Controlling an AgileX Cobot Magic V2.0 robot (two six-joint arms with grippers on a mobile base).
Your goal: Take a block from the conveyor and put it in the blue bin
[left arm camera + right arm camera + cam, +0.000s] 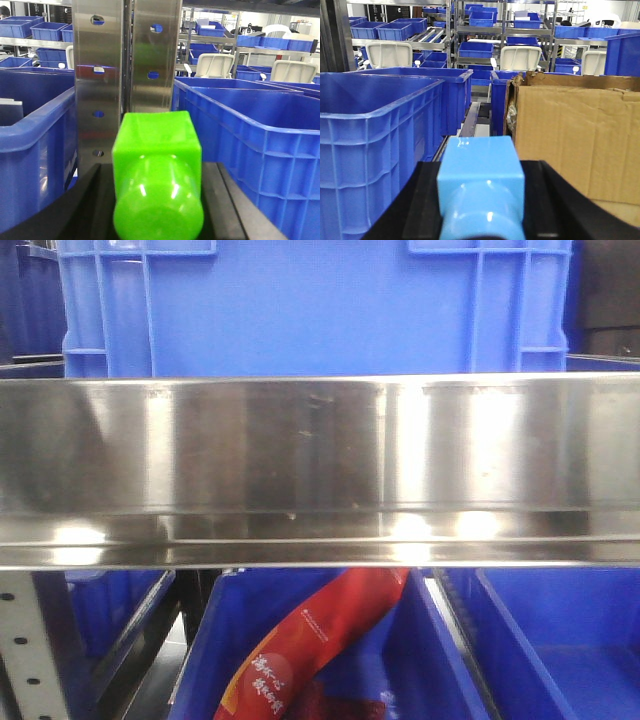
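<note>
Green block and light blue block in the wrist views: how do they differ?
The green block is bright green, the light blue block pale blue. A steel post stands behind the green block, a cardboard box beside the light blue block. Both have a square far end and a rounded near end.

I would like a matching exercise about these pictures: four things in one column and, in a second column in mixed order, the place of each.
Things
1. green block
2. light blue block
3. red packet
4. cardboard box

Places
A. lying in a blue bin below the steel beam
B. in front of a steel post with holes
C. right side of the right wrist view
D. low centre of the right wrist view

Pairs: 1-B, 2-D, 3-A, 4-C
</note>
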